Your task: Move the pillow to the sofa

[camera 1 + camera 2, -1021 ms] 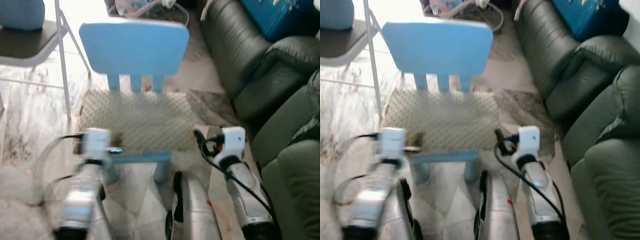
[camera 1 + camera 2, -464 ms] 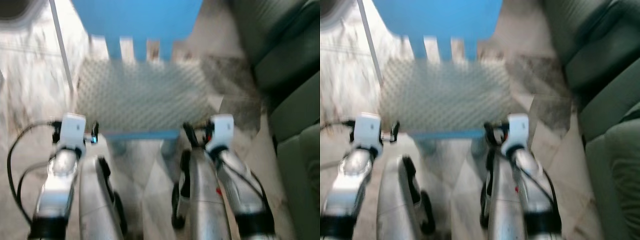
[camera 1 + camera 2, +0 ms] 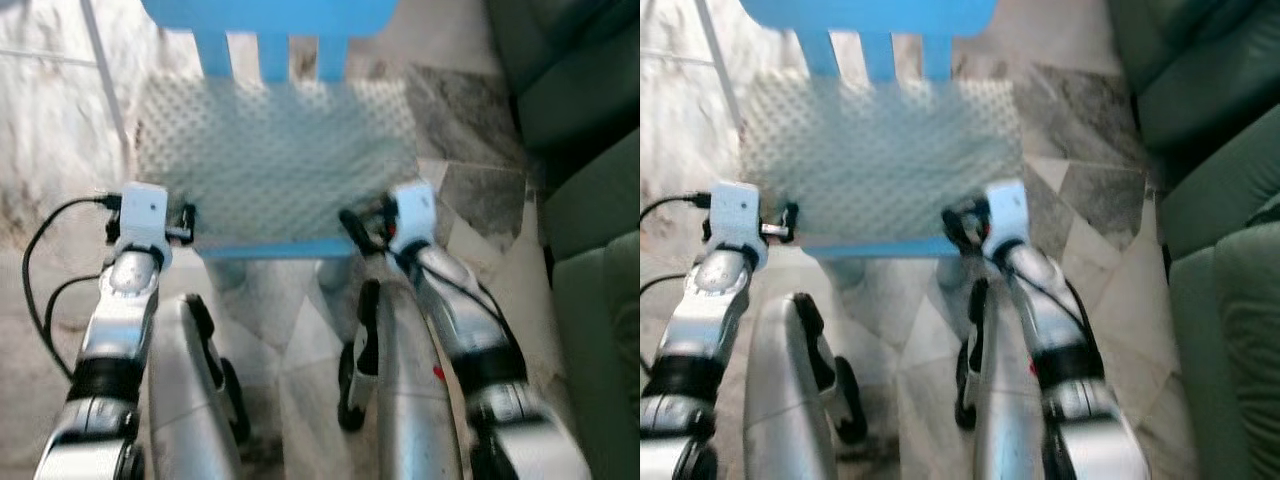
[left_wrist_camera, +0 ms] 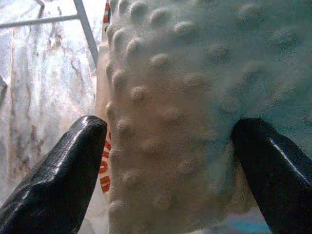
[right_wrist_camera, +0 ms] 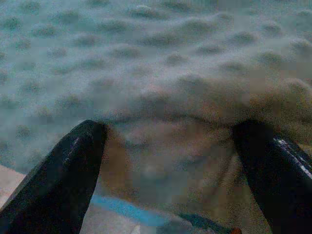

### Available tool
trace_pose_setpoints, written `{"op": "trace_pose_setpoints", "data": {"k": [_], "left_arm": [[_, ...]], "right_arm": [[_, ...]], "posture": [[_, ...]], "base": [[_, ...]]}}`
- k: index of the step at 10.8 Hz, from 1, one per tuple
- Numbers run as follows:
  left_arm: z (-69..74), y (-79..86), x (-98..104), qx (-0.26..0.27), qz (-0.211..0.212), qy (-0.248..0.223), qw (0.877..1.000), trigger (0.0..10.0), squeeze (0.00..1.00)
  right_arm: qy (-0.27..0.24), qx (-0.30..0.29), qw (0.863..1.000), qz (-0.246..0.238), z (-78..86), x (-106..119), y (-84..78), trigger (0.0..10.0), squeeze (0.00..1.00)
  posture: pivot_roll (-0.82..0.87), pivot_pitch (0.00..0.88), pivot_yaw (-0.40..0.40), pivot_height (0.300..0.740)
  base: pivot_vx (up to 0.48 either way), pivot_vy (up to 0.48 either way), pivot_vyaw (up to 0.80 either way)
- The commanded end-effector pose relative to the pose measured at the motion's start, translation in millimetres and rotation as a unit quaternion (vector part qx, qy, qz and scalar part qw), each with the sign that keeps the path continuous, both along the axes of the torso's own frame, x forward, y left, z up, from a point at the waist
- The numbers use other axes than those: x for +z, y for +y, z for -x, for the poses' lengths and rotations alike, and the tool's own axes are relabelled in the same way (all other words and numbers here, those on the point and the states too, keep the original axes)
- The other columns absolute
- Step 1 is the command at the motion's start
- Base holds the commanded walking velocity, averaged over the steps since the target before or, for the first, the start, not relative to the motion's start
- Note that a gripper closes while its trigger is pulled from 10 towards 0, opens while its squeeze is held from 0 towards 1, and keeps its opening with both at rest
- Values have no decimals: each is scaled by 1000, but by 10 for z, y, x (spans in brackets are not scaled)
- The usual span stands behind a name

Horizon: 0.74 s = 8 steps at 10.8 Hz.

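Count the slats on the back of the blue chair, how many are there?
3, side by side under the chair back, just above the bumpy pillow: left slat, middle slat, right slat. None looks hidden.

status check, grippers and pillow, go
Left gripper and right gripper open, straddling pillow's front corners. Pillow on blue chair. Sofa on the right.

Some orange printed letters at the pillow's edge in the left wrist view; other views perhaps too blurred.

— Where's the pillow (image 3: 275, 160)?
— On the chair (image 3: 270, 247) straight ahead, sofa (image 3: 575, 150) off to the right.
— And the arms?
— Left gripper (image 4: 170, 161) and right gripper (image 5: 170, 161) at the pillow's near corners.
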State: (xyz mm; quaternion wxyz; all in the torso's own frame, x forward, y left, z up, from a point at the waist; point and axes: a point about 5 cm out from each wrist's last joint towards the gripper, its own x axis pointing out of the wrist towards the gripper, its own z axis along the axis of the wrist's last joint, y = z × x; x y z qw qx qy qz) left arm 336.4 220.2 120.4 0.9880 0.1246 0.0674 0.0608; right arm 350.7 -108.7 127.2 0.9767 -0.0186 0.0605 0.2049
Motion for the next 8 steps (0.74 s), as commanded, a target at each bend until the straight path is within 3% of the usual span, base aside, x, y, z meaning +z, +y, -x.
{"op": "trace_pose_setpoints", "data": {"k": [1,2,3,4,5,8], "left_arm": [[31,29,-116,9,11,15,1000,10000,0],[-27,-28,-106,0,13,6,1000,10000,0],[-100,-102,-138,-11,28,7,1000,10000,0],[-116,-162,-190,-20,42,14,999,0,0],[-115,-197,-277,-27,31,46,998,0,0],[-167,-222,-283,-31,41,53,997,0,0]], "right_arm": [[10,4,1000,12,14,-91,19,10000,0],[15,3,1000,15,-46,-106,49,10000,0],[37,-10,999,26,-105,-185,68,5686,0],[56,-19,998,35,-118,-253,85,0,0],[73,-35,996,43,-126,-308,62,0,0],[89,-46,994,34,-137,-365,-28,0,0]], "posture": [[-31,504,-84,521],[-29,500,-83,521],[-30,485,-84,521],[-34,473,-87,521],[-36,457,-92,521],[-47,431,-97,521]], "base": [[0,0,0],[0,0,0],[0,0,0],[0,0,0],[0,0,0],[0,0,0]]}}
